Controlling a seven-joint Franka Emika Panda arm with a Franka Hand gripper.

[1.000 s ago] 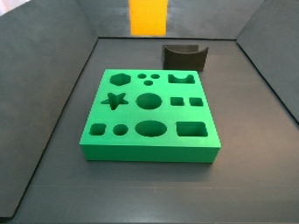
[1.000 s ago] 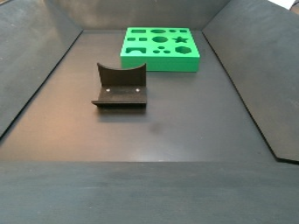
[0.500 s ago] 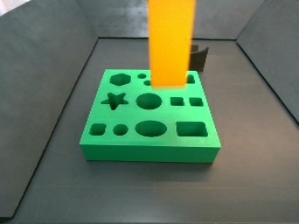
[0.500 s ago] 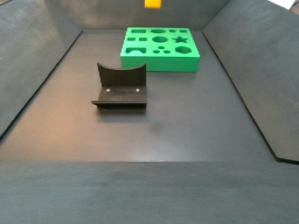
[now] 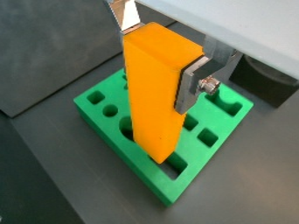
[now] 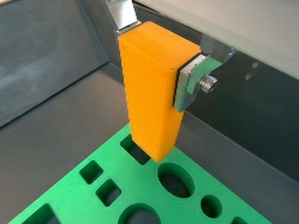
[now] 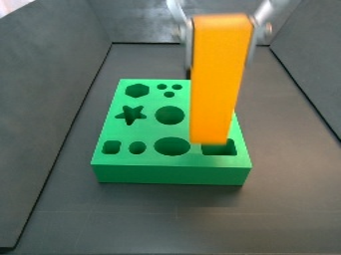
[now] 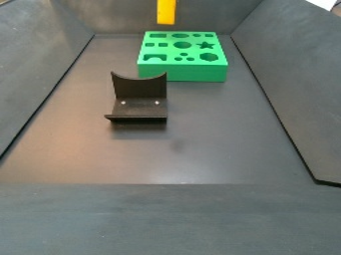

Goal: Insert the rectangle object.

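The rectangle object, a tall orange-yellow block (image 7: 217, 80), hangs upright in my gripper (image 7: 221, 25). Both wrist views show the silver fingers (image 5: 194, 80) (image 6: 194, 80) shut on its upper end. The gripper (image 5: 158, 52) (image 6: 156, 52) is above the green board with shaped holes (image 7: 160, 171). The block's lower end is just over the board's front right part, by the rectangular hole (image 7: 221, 148). I cannot tell if it touches. In a side view only the block's lower end (image 8: 166, 10) shows, behind the board (image 8: 186, 70).
The dark fixture (image 8: 136, 100) stands on the grey floor in front of the board in a side view and shows beyond the board in a wrist view (image 5: 271, 83). Sloped dark walls (image 8: 40, 90) enclose the floor.
The block has come down and moved from the board's back edge toward its front right holes. In a side view it hides the fixture now.
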